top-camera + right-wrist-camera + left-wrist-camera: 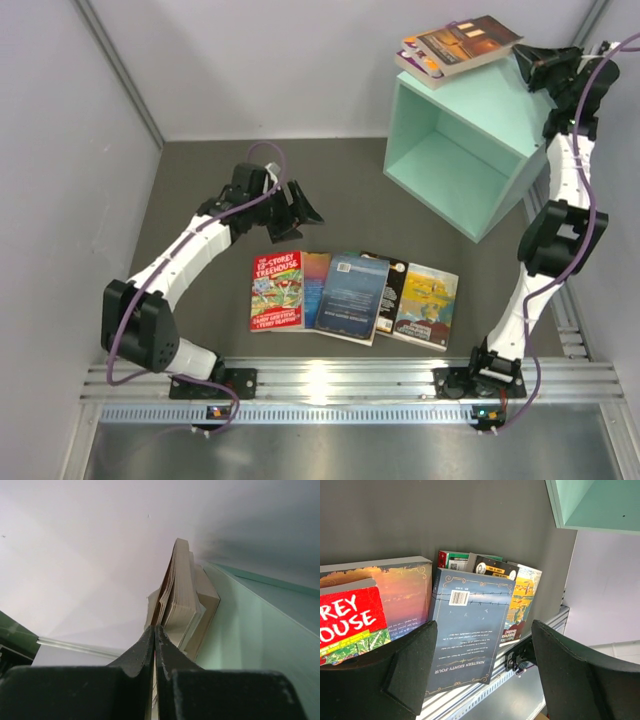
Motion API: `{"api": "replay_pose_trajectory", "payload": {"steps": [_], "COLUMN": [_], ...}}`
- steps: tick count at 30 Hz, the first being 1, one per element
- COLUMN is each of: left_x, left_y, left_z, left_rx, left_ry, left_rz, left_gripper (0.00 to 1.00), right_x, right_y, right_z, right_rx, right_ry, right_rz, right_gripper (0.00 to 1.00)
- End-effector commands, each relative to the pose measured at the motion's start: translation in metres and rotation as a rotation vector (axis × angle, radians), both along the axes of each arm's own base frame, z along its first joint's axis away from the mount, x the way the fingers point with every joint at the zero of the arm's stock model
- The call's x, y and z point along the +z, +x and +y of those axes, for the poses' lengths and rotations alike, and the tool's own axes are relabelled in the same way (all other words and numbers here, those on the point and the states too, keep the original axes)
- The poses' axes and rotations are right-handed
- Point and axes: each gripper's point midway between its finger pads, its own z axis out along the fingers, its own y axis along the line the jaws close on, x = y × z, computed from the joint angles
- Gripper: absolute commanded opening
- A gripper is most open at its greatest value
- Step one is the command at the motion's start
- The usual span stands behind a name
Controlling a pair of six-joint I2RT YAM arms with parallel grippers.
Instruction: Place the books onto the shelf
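Mint shelf (500, 100) | top view: books (455, 48) stacked atop | right wrist: page edges (177, 600)

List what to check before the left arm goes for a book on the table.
1. The left gripper is open: ok.
2. Nothing sits between its fingers: ok.
3. The Nineteen Eighty-Four book lies uppermost in the row: ok.
4. The table books lie apart from each other: not ok, they overlap.
5. The shelf has an unblocked opening: ok.
6. The right gripper, shut, is clear of the two books stacked on the shelf top: cannot tell.
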Motion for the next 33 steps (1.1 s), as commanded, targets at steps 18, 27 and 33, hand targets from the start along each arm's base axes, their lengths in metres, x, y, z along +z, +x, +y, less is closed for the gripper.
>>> {"api": "replay_pose_trajectory", "payload": {"steps": [18,27,33], "left_x": [0.010,0.024,0.073], "left_y": [0.033,0.072,0.160], "left_z": [-0.014,-0.013,-0.024], "left_rx": [-0.041,-0.031,0.029], "left_ry": [-0.002,0.001,-0.046], "left_rz": [-0.054,-0.106,-0.245], "left_gripper": [0.80,0.80,0.79], "right_x": [-0.034,0.003,0.027], "right_y": [0.025,-0.026,-0.074], "right_z": [0.038,-0.006,-0.003], "right_rx": [0.053,-0.037,-0.056], "right_ry": [-0.021,-0.092,-0.167], "right_rz": [0.017,-0.107,-0.148], "right_gripper": [0.00,0.23,0.75]}}
